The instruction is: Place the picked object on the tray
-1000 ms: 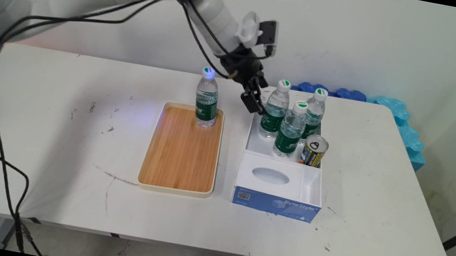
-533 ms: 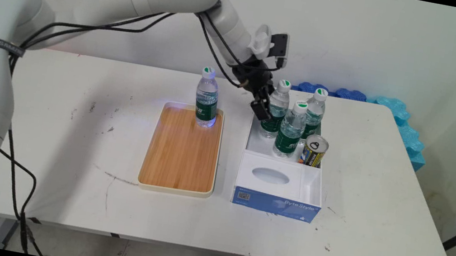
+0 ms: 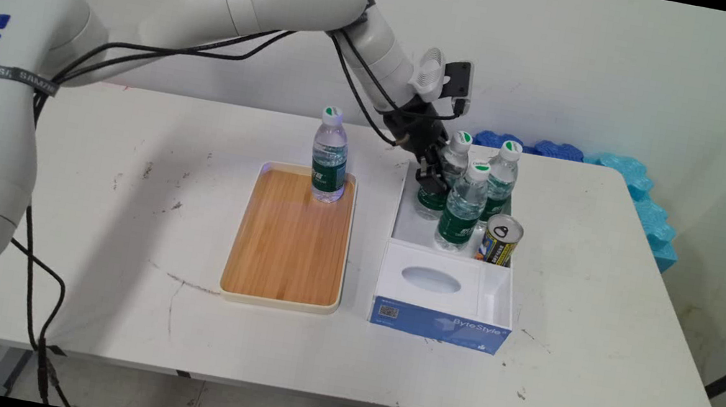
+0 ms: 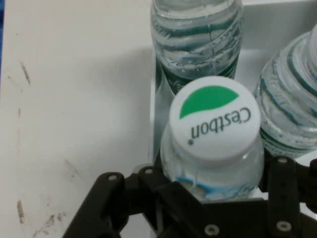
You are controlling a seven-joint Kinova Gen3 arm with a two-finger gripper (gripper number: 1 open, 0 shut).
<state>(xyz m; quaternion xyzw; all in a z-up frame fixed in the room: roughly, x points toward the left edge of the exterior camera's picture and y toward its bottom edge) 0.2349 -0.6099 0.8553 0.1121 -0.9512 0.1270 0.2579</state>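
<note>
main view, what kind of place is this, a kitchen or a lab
Most likely a robot lab or test room, not a kitchen: a bare white table against a plain wall, blue foam piled at its far edge, and an arm whose gripper reaches among bottles set out in a white box.

One bottle (image 3: 329, 158) on tray (image 3: 278, 299) (left of box (image 3: 440, 303)).

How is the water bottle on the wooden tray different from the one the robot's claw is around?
The bottle on the wooden tray stands alone on the tray, upright, with nothing touching it. The bottle at the gripper leans over in the white box, crowded by two other bottles, with the gripper straddling it just below its cap. Both are clear, with white and green caps and green labels.
</note>
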